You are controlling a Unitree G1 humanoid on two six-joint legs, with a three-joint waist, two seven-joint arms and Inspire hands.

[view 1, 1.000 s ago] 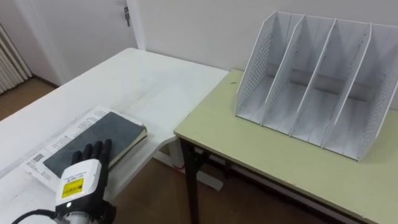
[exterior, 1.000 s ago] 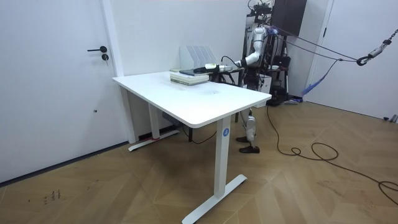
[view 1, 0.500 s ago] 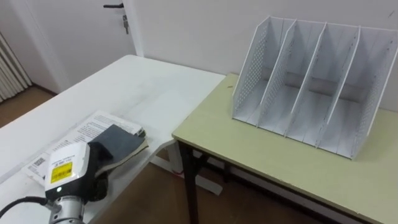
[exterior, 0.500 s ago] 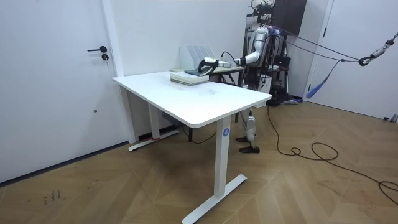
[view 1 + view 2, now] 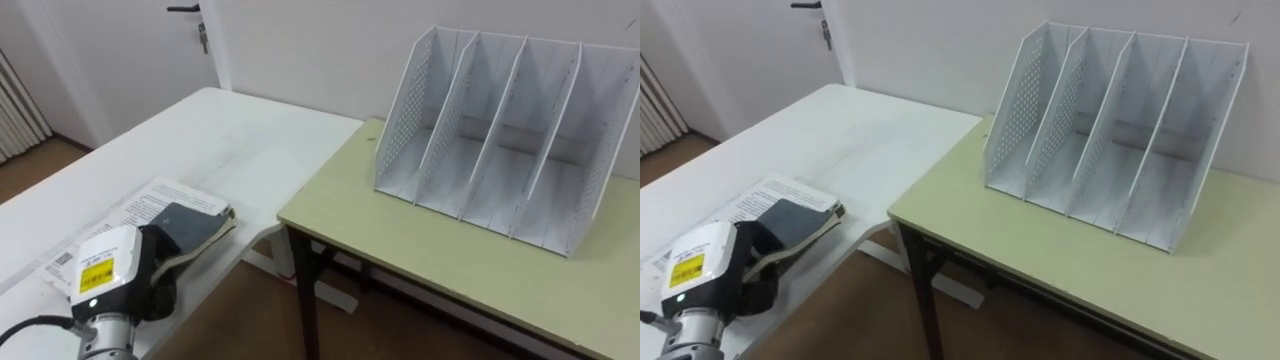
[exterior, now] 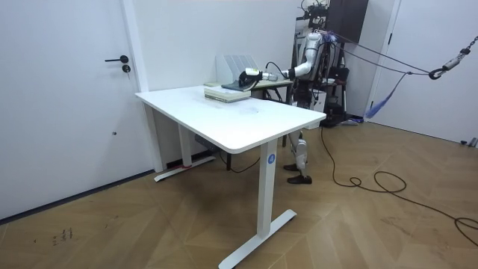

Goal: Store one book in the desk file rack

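A dark-covered book (image 5: 192,224) lies on a white printed book (image 5: 150,197) at the near corner of the white table (image 5: 230,140). My left hand (image 5: 108,275) comes in from the lower left, its fingers curled over the dark book's near edge, which is tilted up off the book beneath. The white file rack (image 5: 500,140) with several upright slots stands empty on the green desk (image 5: 440,260) to the right, well apart from the hand. In the room view the left hand (image 6: 246,77) reaches over the book stack (image 6: 226,91).
A gap with wooden floor (image 5: 250,310) runs between the white table and the green desk's dark legs (image 5: 305,300). A wall with a door (image 5: 130,40) stands behind the table. The green desk has bare surface in front of the rack.
My left hand's fingers lay straight on the dark cover a second ago. They have since curled round the book's near edge, which has tipped up. The view shifted slightly.
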